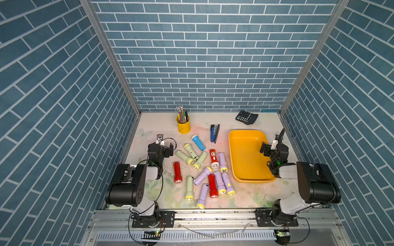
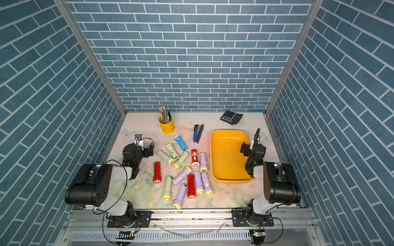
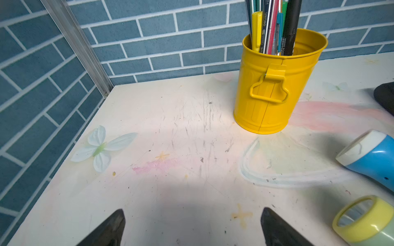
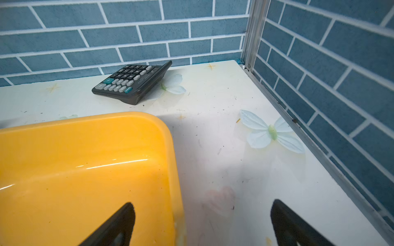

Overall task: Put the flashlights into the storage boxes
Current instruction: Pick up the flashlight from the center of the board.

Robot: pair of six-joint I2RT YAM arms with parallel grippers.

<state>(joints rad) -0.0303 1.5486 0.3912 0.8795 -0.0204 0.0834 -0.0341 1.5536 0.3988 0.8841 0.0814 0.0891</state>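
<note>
Floral tabletop [image 1: 245,198] holds flashlights [image 1: 202,175], apparently clear of spread fingers [image 3: 110,230].

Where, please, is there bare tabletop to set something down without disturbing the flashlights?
Bare: the far left corner beside the yellow pen bucket; the back strip between it and the calculator; the near patch in front of the orange tray. Crowded: the flashlights in the middle.

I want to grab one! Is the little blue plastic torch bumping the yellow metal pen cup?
Apart. In the left wrist view, bare table shows between the blue plastic torch and the yellow metal pen cup.
</note>
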